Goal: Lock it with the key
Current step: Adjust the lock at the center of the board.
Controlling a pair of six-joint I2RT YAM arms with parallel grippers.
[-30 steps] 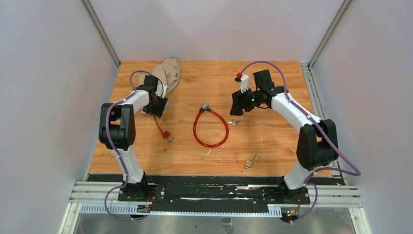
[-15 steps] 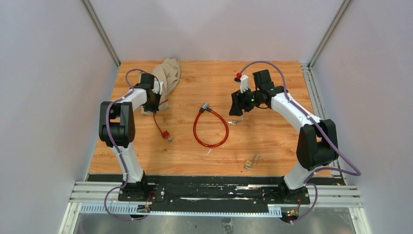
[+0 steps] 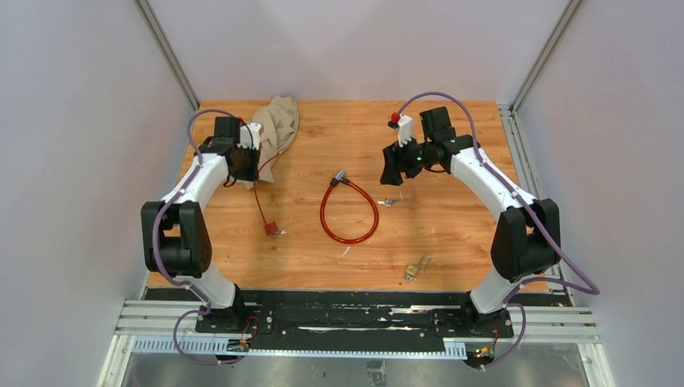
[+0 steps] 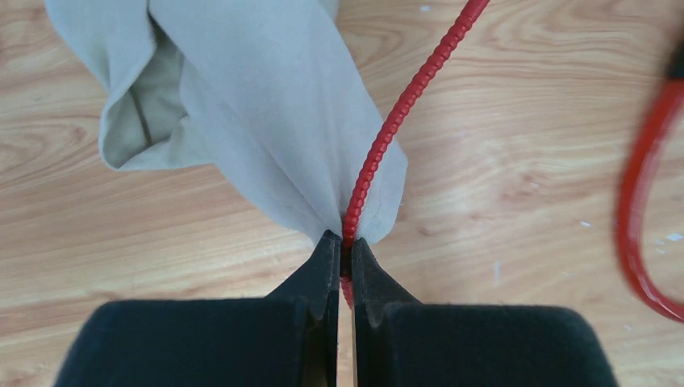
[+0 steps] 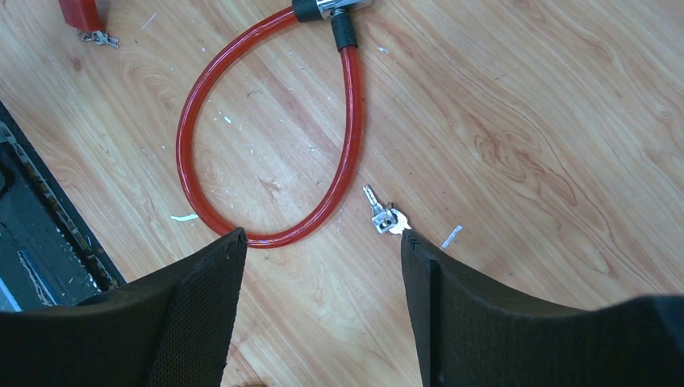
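Right pincer (image 5: 323,242) hangs spread wide above the tabletop (image 5: 524,121), the key (image 5: 385,216) lying flat just ahead of one fingertip, probably light, stiff and slippery, best pinched across its broad head, while left pincer (image 4: 344,258) is clenched on a thin red cord (image 4: 403,105).

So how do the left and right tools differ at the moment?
The left tool is shut, pinching the thin red cord where the beige cloth bunches at its tips; the right tool is wide open and holds nothing. The left tool sits at the table's far left; the right tool hangs above the key, beside the big red cable loop. Both are black and point down at the wooden table.
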